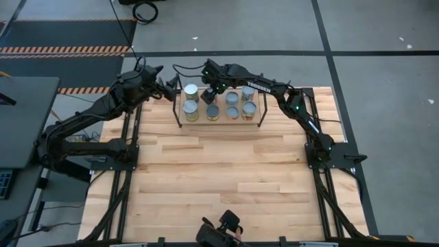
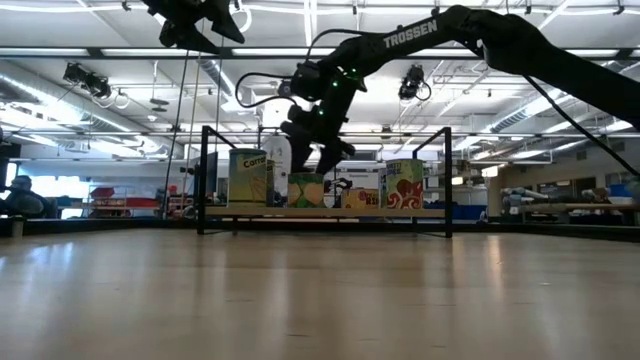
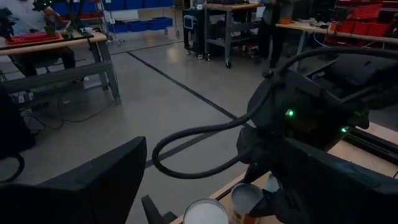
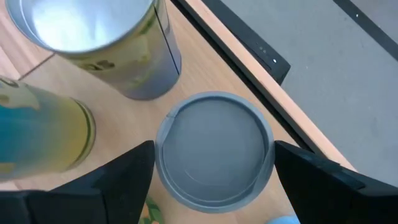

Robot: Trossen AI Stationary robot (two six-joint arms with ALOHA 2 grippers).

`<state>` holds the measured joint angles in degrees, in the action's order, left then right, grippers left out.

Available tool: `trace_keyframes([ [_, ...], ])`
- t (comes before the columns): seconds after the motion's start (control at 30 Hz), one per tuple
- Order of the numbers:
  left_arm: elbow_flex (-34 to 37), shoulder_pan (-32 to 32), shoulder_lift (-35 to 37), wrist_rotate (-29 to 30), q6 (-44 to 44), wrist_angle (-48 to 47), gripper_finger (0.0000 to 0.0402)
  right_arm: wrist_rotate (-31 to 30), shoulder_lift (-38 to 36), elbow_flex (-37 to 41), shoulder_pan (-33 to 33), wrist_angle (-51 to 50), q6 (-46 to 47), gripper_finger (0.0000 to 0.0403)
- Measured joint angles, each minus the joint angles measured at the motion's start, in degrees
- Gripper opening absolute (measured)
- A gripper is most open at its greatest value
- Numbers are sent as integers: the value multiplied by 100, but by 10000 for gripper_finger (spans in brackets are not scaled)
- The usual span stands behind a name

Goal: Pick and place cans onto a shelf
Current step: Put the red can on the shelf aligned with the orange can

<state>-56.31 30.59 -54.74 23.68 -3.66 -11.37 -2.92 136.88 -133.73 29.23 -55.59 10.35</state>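
High view – shelf [image 1: 180,115]: sitting at the table's [image 1: 219,171] far edge, centre; wooden board carrying two rows of cans.
High view – cans: front row reading four, e.g. can [image 1: 191,111] at the left end and can [image 1: 248,110] at the right end; back row showing a white-topped can [image 1: 191,90] and two more to the right.
High view – right gripper [image 1: 212,92]: hanging over the back row, between the white-topped can and the next can along.
High view – left gripper [image 1: 171,90]: waiting just beside the shelf's left end, off the board.
Low view – right gripper [image 2: 322,150]: hovering just above the can tops; labelled cans standing upright on the board between black end posts.
Left wrist view – left fingers [image 3: 93,186]: standing apart, holding nothing; right arm's wrist filling the far side, two can tops [image 3: 205,213] showing below it.
Right wrist view – right fingers [image 4: 118,174]: spread wide, flanking a grey-topped can [image 4: 214,149] without clearly touching it; two neighbouring cans standing close by on the board.
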Motion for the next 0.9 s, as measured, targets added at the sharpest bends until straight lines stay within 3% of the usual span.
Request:
trace_keyframes([
  [0.57, 0, 0, 15, -2, 1, -12, 376, 9, -13, 273, 0, 153, 0, 334],
  [0.9, 0, 0, 16, -2, 133, -7, 376, 9, -13, 273, -7, -12, 3, 380],
])
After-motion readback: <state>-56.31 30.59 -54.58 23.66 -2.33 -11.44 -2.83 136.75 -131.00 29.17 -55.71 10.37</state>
